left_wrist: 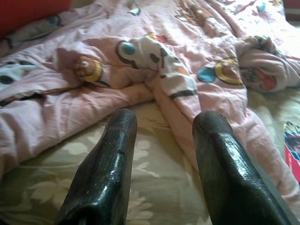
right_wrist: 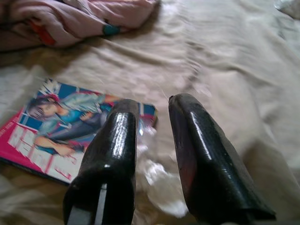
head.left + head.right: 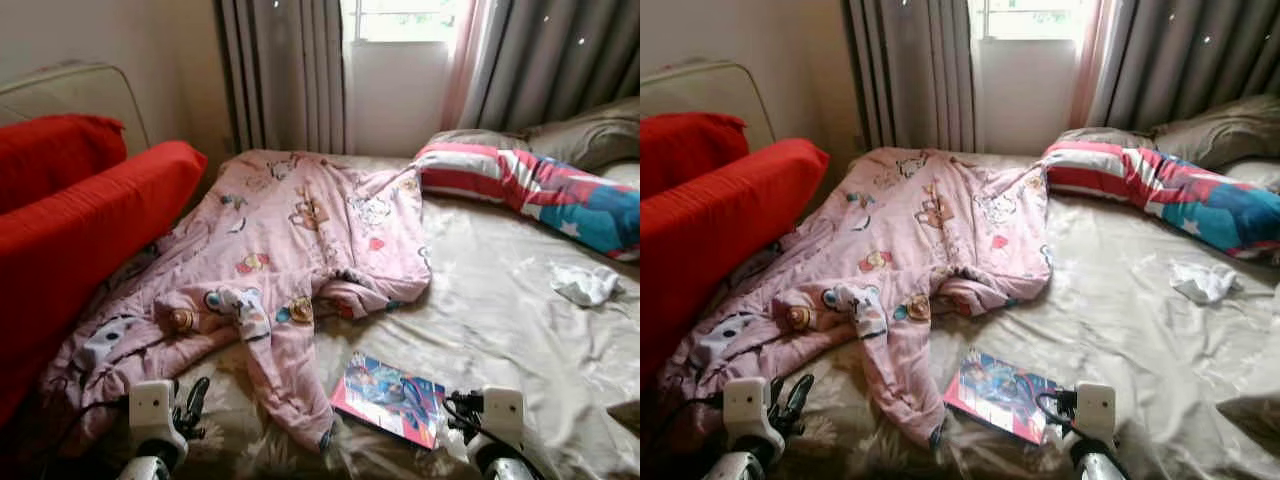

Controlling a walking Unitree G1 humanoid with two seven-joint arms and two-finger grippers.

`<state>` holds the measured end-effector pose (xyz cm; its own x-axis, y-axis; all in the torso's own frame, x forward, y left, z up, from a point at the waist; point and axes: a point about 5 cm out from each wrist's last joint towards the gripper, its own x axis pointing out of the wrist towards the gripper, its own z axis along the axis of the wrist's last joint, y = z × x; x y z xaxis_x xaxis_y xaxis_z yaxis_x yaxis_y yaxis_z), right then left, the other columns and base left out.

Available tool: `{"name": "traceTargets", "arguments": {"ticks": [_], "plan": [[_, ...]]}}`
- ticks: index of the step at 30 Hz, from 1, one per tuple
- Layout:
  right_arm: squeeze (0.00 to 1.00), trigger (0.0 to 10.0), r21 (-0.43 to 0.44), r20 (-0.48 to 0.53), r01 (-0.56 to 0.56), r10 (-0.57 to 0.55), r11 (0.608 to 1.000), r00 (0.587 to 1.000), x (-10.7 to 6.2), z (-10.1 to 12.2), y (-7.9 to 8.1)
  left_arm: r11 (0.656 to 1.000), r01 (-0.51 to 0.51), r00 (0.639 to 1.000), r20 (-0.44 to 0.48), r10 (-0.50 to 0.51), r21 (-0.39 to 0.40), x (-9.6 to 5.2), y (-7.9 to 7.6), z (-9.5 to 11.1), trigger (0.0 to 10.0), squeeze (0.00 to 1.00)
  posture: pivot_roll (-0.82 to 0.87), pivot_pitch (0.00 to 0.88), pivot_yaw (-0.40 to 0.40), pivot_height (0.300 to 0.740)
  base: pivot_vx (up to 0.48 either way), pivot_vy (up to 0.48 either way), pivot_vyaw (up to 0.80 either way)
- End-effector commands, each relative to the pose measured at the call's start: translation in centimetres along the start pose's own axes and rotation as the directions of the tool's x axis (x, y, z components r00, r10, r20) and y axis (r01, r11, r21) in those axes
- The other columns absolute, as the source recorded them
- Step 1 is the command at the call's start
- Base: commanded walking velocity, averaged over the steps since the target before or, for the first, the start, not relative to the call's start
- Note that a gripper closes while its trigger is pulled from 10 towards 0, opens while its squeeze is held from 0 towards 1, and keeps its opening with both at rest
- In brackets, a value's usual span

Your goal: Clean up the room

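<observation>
Lying on one bed [image 3: 500, 300]: one pink blanket [image 3: 300, 230], one magazine [image 3: 390, 398]; above the bed, two empty, parted end effectors [image 1: 161, 126] [image 2: 152, 105].

Both arms reach forward low at the near edge of the scene, the left gripper [image 1: 161, 124] at near left with its two black fingers [image 1: 105, 168] parted, and the right gripper [image 2: 152, 110] at near right with fingers likewise apart.

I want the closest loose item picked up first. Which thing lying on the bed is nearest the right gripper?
The crumpled clear plastic wrapper, beside the colourful magazine. The white cloth and pink blanket lie farther off.
</observation>
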<state>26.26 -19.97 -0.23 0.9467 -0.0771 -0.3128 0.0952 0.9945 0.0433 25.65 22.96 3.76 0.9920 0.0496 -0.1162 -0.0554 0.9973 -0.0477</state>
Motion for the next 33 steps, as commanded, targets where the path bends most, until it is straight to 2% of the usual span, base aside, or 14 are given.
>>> {"name": "traceTargets", "arguments": {"ticks": [1, 6, 9, 16, 33], "plan": [[0.00, 10.0, 0.012, -0.009, 0.007, -0.007, 1.000, 1.000, -0.08, -0.28, 0.01, 1.000, 0.007, 1.000, -0.011, -0.007, 0.006, 0.22, 0.11, 0.14, 10.0, 0.00, -0.04, 0.061, 0.031, 0.612, 0.000, 0.000, 0.00], [0.00, 10.0, 0.030, -0.035, 0.021, -0.020, 0.999, 0.999, -0.04, -0.60, 0.08, 1.000, 0.013, 1.000, -0.012, -0.013, 0.007, 0.34, 0.09, 0.22, 10.0, 0.00, -0.04, 0.059, 0.034, 0.612, 0.000, 0.000, 0.00], [0.00, 10.0, 0.029, -0.030, 0.016, -0.016, 0.999, 0.999, -0.03, -0.55, 0.15, 1.000, 0.015, 1.000, -0.012, -0.015, 0.008, 0.36, 0.07, 0.25, 10.0, 0.00, -0.04, 0.059, 0.035, 0.598, 0.000, 0.000, 0.00], [0.00, 10.0, 0.041, -0.013, 0.016, -0.016, 0.999, 1.000, 0.08, -0.34, 0.22, 1.000, 0.025, 1.000, -0.013, -0.025, 0.010, 0.50, -0.09, 0.34, 10.0, 0.00, -0.04, 0.056, 0.037, 0.598, 0.000, 0.000, 0.00], [0.00, 10.0, 0.023, -0.035, -0.007, 0.008, 1.000, 0.999, 0.11, -0.73, 0.93, 0.999, 0.038, 0.999, -0.028, -0.038, 0.022, 0.61, 0.08, 0.45, 10.0, 0.00, -0.04, 0.054, 0.051, 0.598, 0.029, 0.000, 0.00]]}}
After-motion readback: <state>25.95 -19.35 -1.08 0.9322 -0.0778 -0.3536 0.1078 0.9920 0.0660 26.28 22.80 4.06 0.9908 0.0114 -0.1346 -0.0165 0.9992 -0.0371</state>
